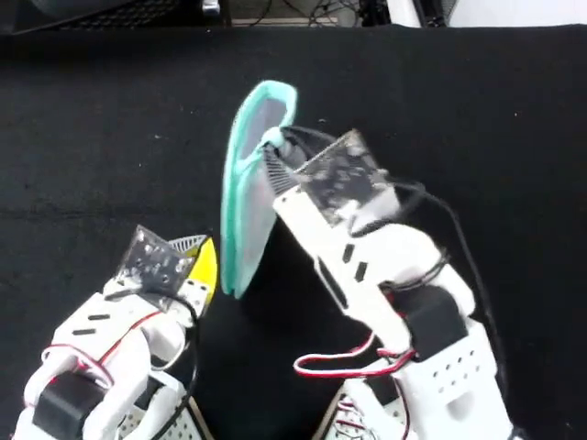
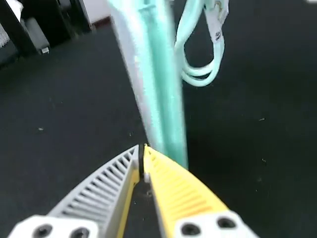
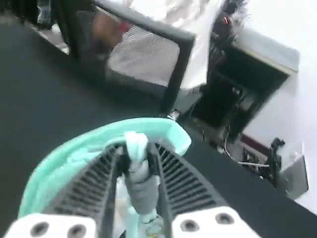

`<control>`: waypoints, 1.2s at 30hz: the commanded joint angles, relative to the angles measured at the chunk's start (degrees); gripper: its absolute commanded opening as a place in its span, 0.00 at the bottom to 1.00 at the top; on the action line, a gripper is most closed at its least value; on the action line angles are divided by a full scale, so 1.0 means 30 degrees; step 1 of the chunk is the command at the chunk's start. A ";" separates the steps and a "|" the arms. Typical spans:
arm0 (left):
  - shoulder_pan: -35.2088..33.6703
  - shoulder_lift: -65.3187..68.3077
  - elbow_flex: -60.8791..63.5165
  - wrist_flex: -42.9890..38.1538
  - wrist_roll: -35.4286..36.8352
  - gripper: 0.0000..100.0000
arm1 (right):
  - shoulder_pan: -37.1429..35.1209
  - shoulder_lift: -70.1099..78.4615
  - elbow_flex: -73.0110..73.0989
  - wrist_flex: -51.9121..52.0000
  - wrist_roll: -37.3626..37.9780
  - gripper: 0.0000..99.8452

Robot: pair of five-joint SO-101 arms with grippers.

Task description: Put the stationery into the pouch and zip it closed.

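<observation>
- High view: mint-green fabric pouch hangs in the air above the black table. The right gripper is clamped at its upper end, and the rest hangs below those fingers. The left gripper sits just beside the pouch's lower end, yellow finger against the edge.
- Left wrist view: left gripper is narrow and its tips meet. The pouch edge is right past the tips, touching the yellow finger. I can't tell if any fabric is pinched. A mint cord loop dangles beyond the fingers.
- Right wrist view: right gripper is closed on a pale tab, likely the zip pull, with the pouch rim curving around the fingertips.
- Risk: if the left tips only rest beside the edge, pulling the tab would drag the whole pouch instead of running the zip. A thin tab could also slip from the right fingers.
- Hidden: the pouch's inside and zip line, so I can't tell whether the stationery is in or how far the zip is closed.
</observation>
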 commanded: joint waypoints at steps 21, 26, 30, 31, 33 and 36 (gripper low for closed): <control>0.1861 0.0381 -0.2359 -0.2608 0.2344 0.21 | -0.1348 0.0044 -0.0454 0.0410 -0.0176 0.01; 0.1832 0.2081 -0.0659 -0.5714 0.1289 0.21 | -0.1319 -0.0073 -0.0454 0.0586 -0.0176 0.01; 0.1245 0.3927 -0.0747 -0.7355 0.1026 0.21 | -0.1289 -0.0073 -0.0454 0.1231 -0.0176 0.01; 0.0923 0.4308 -0.0894 -0.7707 0.1055 0.21 | -0.1260 -0.0073 -0.0454 0.1348 -0.0176 0.01; 0.0454 0.4864 -0.1333 -0.7941 0.1055 0.21 | -0.1260 -0.0103 -0.0454 0.1495 0.0000 0.01; 0.0425 0.5216 -0.1773 -0.7912 0.1114 0.21 | -0.1260 -0.0103 -0.0454 0.1495 0.0410 0.01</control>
